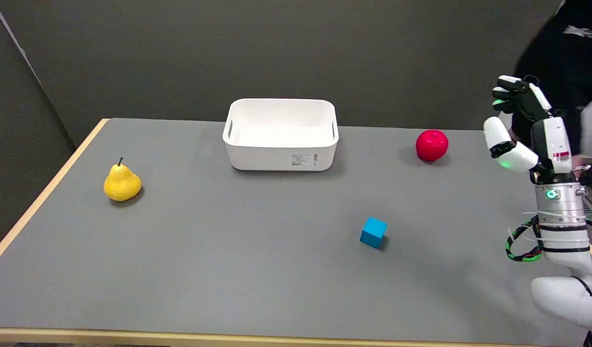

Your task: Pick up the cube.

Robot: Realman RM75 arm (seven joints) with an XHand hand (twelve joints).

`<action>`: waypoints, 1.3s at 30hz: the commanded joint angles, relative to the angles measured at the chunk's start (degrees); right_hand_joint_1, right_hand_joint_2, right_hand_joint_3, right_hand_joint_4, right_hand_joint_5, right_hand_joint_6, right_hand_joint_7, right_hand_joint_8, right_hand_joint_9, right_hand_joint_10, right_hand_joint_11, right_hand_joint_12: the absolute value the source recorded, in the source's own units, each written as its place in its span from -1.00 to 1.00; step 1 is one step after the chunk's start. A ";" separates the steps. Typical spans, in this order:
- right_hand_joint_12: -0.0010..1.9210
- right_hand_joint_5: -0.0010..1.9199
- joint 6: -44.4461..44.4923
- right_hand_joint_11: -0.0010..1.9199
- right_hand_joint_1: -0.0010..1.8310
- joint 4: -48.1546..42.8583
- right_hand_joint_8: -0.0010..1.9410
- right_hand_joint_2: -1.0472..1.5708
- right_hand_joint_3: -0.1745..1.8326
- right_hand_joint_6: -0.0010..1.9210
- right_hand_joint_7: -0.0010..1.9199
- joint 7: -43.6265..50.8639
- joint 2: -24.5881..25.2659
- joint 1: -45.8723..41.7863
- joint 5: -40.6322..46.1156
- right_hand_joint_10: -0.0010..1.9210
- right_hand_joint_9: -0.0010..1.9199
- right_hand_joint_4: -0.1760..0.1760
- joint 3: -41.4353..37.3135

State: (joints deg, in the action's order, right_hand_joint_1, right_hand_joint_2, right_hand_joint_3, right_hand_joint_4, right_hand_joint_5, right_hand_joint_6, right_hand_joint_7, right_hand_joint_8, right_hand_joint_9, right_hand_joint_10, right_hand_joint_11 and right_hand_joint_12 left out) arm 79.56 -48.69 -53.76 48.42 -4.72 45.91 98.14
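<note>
The right hand (525, 127) is built of white shells and black finger segments, with a small red label on its white back and a green glow beneath the thumb. Below it sits a silver metal wrist collar (560, 202) carrying a lit green ring. A green, red and black braided cable (519, 246) loops off the white arm (568, 284), which has black bands at its joints.

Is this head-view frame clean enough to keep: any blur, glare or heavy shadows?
Head view: the cube, pear, apple and bin are sharp, with short soft shadows; no glare on the table; the right hand is raised and slightly soft; a blurred dark figure fills the upper right.
</note>
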 commanded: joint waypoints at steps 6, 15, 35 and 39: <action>0.53 -0.66 -10.56 -0.71 -0.50 -1.09 -0.41 0.35 0.07 -0.36 -0.46 0.17 -2.34 -1.71 -9.94 0.12 -0.49 0.33 -4.21; 0.49 -0.67 -10.16 -0.76 -0.50 -8.55 -0.42 0.33 0.01 -0.42 -0.49 13.76 -2.42 -14.71 -10.52 0.15 -0.54 0.10 -4.85; 0.63 -0.64 1.79 -0.67 -0.51 -5.38 -0.32 0.29 -0.02 -0.35 -0.48 31.25 5.76 -20.58 -13.54 0.23 -0.51 -0.23 12.14; 0.63 -0.64 0.73 -0.67 -0.49 -6.53 -0.31 0.29 -0.01 -0.33 -0.47 35.52 6.03 -19.02 -13.54 0.23 -0.51 -0.25 14.51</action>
State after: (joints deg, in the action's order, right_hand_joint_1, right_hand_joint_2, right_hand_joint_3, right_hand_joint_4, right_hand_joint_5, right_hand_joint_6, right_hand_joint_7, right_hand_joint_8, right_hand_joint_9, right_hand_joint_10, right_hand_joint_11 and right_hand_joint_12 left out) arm 76.96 -53.64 -33.18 50.80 -21.45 33.78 101.73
